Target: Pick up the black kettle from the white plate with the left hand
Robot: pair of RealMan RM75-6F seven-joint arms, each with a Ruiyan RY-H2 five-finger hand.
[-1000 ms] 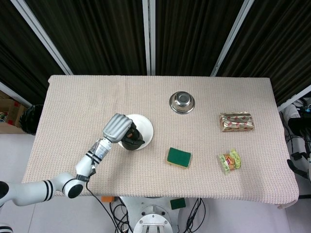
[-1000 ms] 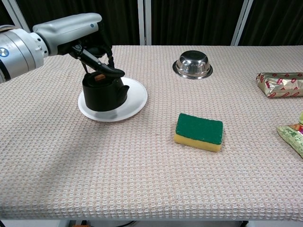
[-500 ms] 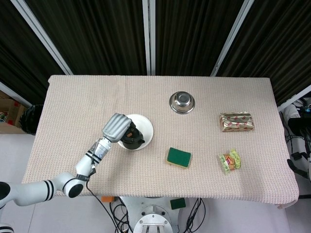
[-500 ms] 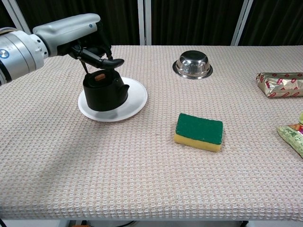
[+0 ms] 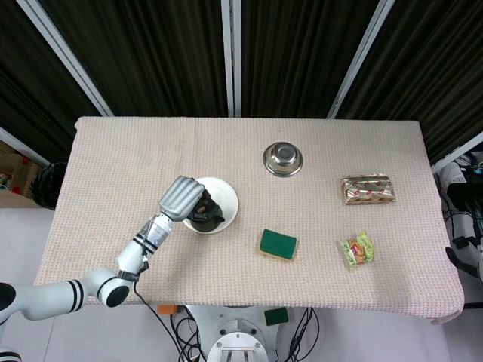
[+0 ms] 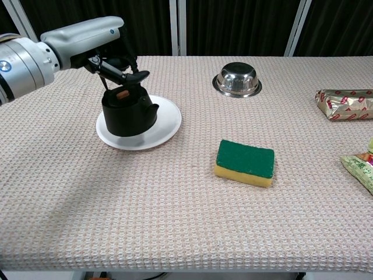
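Observation:
The black kettle (image 6: 129,112) stands on the white plate (image 6: 166,119) at the table's left middle, its spout pointing right. My left hand (image 6: 111,55) is right above it, fingers curled down around the thin upright handle over the lid. From the head view the left hand (image 5: 181,197) covers the left half of the kettle (image 5: 205,217) and plate (image 5: 226,197). The kettle's base looks level with the plate; I cannot tell whether it touches. My right hand is at the right edge of the head view.
A green and yellow sponge (image 6: 245,162) lies right of the plate. A steel bowl (image 6: 236,79) sits at the back middle. A gold snack pack (image 6: 345,104) and a green packet (image 6: 360,166) lie at the far right.
The curled fingers of my left hand closed a little more on the handle. The kettle shifted very slightly on the plate.

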